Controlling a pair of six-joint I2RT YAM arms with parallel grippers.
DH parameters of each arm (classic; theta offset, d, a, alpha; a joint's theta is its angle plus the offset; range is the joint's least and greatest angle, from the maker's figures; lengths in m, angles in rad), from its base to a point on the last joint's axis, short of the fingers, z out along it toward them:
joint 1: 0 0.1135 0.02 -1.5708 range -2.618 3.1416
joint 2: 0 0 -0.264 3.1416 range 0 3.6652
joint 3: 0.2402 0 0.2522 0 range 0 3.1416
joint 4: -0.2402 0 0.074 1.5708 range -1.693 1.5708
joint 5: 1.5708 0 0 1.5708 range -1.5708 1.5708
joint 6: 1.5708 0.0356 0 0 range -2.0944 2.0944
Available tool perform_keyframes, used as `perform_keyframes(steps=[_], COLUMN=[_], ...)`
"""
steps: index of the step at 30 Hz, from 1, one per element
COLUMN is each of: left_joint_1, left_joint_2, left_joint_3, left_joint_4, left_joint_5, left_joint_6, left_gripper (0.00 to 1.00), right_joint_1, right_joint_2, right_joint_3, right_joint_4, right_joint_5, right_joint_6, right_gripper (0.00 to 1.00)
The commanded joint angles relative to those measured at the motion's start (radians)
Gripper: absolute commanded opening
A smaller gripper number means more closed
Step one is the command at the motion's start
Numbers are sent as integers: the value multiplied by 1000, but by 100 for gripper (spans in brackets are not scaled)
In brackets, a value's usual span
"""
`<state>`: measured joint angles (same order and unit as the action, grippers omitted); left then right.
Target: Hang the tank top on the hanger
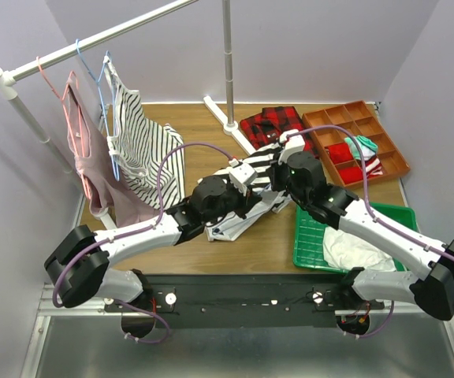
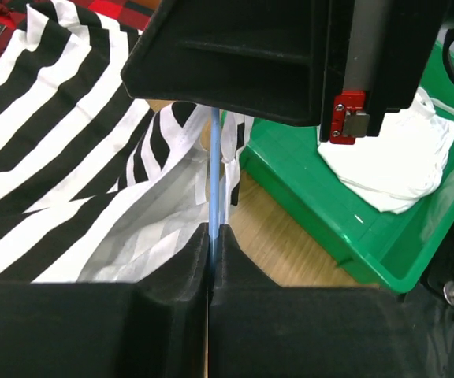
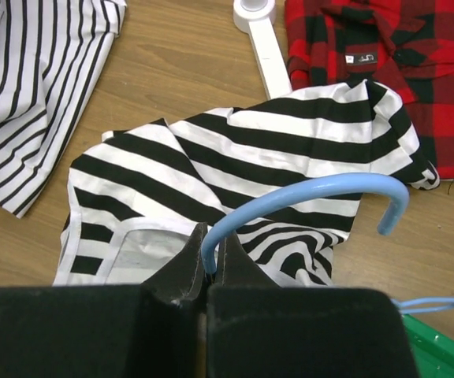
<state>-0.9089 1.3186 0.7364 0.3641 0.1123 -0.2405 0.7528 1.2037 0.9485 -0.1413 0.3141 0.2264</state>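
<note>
The tank top (image 3: 274,150), with wide black-and-white stripes, lies crumpled on the wooden table under both grippers; it also shows in the top view (image 1: 231,224) and the left wrist view (image 2: 53,142), with its paler inside showing. My right gripper (image 3: 213,250) is shut on the stem of the light-blue hanger, whose hook (image 3: 314,193) curves over the tank top. My left gripper (image 2: 213,228) is shut on a thin bar of the same hanger (image 2: 214,157), just above the tank top's edge. Most of the hanger is hidden in the top view.
A red plaid shirt (image 1: 273,122) and the rack's white base (image 3: 262,39) lie behind the tank top. A finer-striped top (image 1: 144,150) and a pink top (image 1: 93,165) hang on the rack at the left. A green tray (image 1: 310,236) with white cloth (image 2: 400,165) and an orange organiser (image 1: 357,142) stand at the right.
</note>
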Motion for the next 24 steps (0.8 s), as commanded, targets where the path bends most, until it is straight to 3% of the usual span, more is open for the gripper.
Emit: perform_keyframes(steps=[1, 3, 6, 9, 14, 18, 24], left_joint_1=[1, -1, -1, 1, 15, 70, 100], left_joint_2=[-36, -76, -166, -276, -397, -409, -317], left_joint_3=[32, 29, 8, -15, -25, -109, -192], left_joint_4=[-33, -62, -134, -236, -512, -619, -573], left_joint_5=[9, -3, -83, -209, -489, -465, -375], left_joint_6=[-81, -118, -187, -262, -518, -609, -645], left_gripper=[32, 49, 64, 67, 59, 47, 41], right_joint_1=[3, 5, 8, 16, 42, 66, 94], right_joint_2=[-10, -4, 5, 19, 91, 109, 129], right_joint_3=[-27, -30, -31, -31, -14, -17, -14], right_joint_4=[77, 80, 77, 88, 83, 75, 57], right_joint_5=[120, 157, 204, 226, 293, 332, 382], right_joint_6=[16, 16, 24, 19, -6, 2, -6], right_gripper=[1, 1, 1, 1, 1, 1, 1])
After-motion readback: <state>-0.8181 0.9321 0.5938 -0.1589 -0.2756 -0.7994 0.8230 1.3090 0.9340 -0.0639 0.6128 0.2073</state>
